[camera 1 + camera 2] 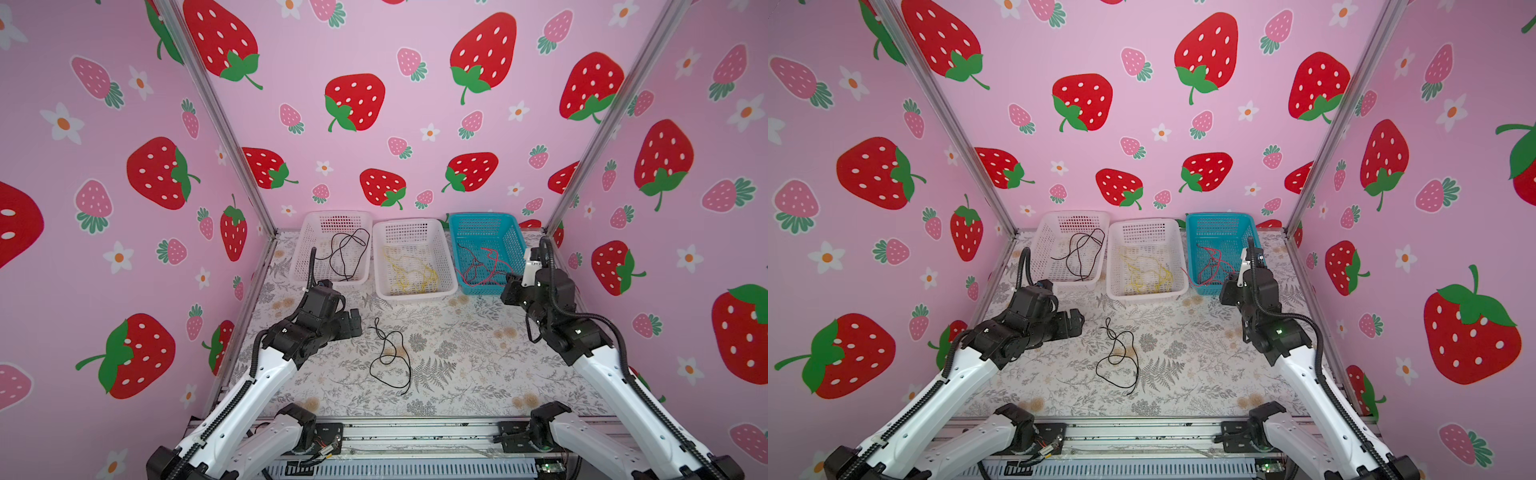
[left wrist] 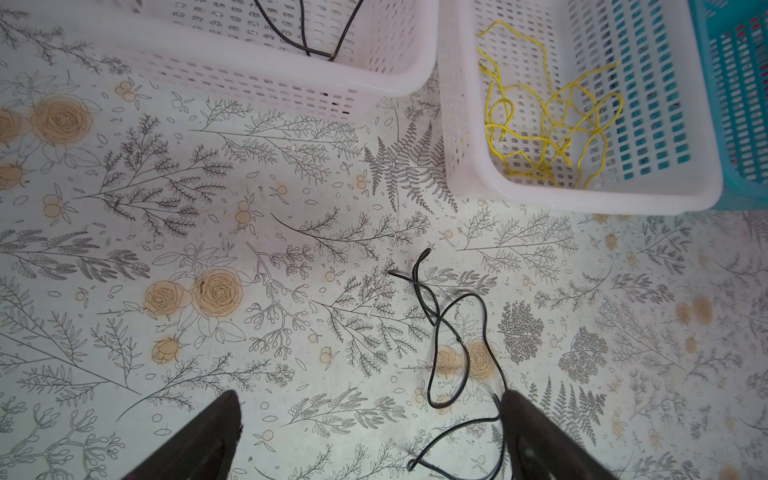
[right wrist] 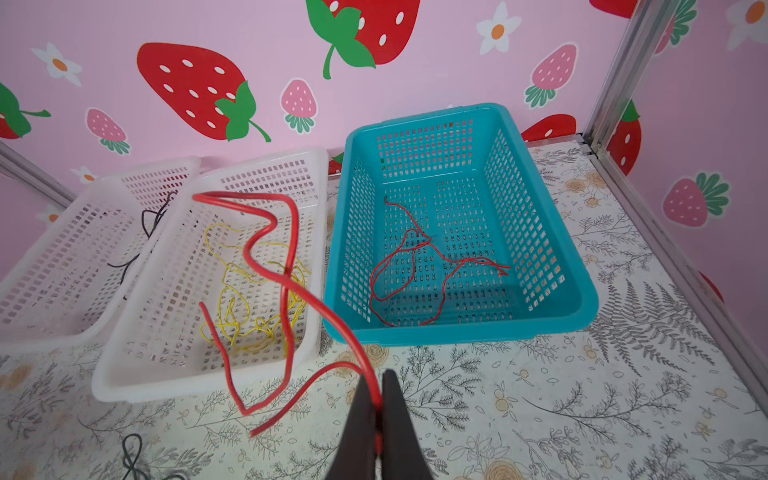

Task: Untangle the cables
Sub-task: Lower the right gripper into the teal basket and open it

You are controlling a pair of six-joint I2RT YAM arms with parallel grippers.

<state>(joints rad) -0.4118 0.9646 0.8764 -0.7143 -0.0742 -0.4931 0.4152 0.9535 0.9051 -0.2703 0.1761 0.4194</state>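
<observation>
On my left the pink wall (image 1: pixel 104 124) is papered with red strawberries and white flowers, and an aluminium post (image 1: pixel 224 124) marks the corner. My left tool (image 2: pixel 370 399) hangs low over the counter (image 1: pixel 478 361), its fingers spread wide with nothing between them. The counter has a pale cover printed with grey ferns and tan roses. Beyond that tool, against the back wall (image 1: pixel 415 62), the left white basket (image 1: pixel 328 284) holds black cables (image 1: pixel 347 249). A loose black cable (image 1: pixel 390 357) lies looped on the bare counter near the middle, below and to the right of the left tool. Next along, the middle white basket (image 1: pixel 415 294) holds a heap of yellow cables (image 1: pixel 411 270). Close beside it stands the blue basket (image 1: pixel 482 217), with red cables (image 3: pixel 415 257) on its floor. My right tool (image 3: pixel 380 399) is pressed together on a red cable (image 3: pixel 286 266), which curls free in the air ahead of it, just in front of the blue basket. The right wall (image 1: pixel 706 104) carries the same strawberry paper.
</observation>
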